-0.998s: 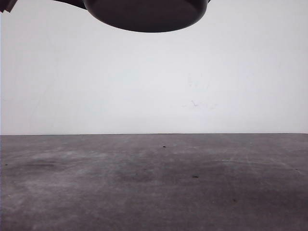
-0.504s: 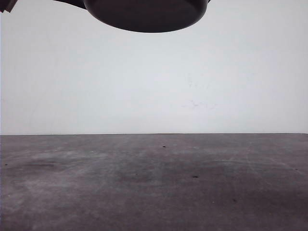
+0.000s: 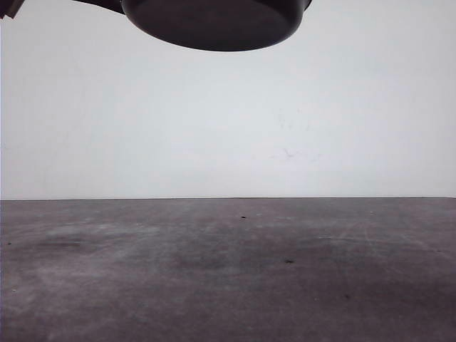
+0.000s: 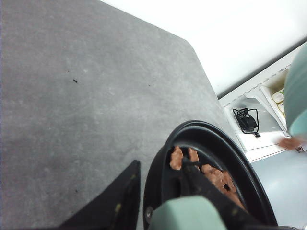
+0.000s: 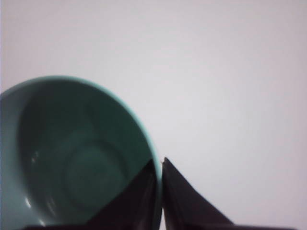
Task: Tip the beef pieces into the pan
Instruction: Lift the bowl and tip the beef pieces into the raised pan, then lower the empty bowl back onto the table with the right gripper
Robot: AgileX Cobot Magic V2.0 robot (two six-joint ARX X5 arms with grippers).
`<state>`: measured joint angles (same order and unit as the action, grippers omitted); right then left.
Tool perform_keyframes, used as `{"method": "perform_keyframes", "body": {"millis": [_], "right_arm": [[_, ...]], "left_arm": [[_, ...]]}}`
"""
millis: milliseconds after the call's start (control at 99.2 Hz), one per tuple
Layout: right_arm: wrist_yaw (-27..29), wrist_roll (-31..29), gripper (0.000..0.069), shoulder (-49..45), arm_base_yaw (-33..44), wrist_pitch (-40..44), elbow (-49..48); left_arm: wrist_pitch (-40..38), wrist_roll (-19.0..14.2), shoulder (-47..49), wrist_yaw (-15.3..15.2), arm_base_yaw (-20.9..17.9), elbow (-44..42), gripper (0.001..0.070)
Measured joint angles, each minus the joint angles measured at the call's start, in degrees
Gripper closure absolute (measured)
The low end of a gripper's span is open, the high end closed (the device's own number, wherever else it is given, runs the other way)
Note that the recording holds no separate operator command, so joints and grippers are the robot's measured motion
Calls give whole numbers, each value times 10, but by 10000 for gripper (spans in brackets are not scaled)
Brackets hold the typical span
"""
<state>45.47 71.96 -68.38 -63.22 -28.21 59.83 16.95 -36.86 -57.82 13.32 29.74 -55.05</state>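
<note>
The black pan (image 4: 211,143), gripped at its mint handle by the left gripper (image 4: 163,201), holds reddish-brown beef pieces (image 4: 211,175); the right gripper (image 5: 159,191) pinches a teal bowl (image 5: 72,158).

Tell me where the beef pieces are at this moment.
In the left wrist view the beef pieces lie inside the pan, heaped near its mint-green handle, with the pan held up above the grey table.

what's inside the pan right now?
Beef pieces lie inside the pan, seen in the left wrist view. The handle and a gripper finger cover part of the heap, so its full extent is hidden. The bowl looks empty.
</note>
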Motion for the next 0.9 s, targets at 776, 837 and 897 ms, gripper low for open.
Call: {"method": "perform_keyframes", "body": {"millis": [776,837,897], "right_arm": [[-144,-753,679,100,260,508,1],[-226,-800,679,78,334,555,-16],[-320,-836,679,47,401,567,-46]], "left_arm": [[8,18,0,3,0,0,587],[7,18,0,3,0,0,587],[6,18,0,3,0,0,588]]}}
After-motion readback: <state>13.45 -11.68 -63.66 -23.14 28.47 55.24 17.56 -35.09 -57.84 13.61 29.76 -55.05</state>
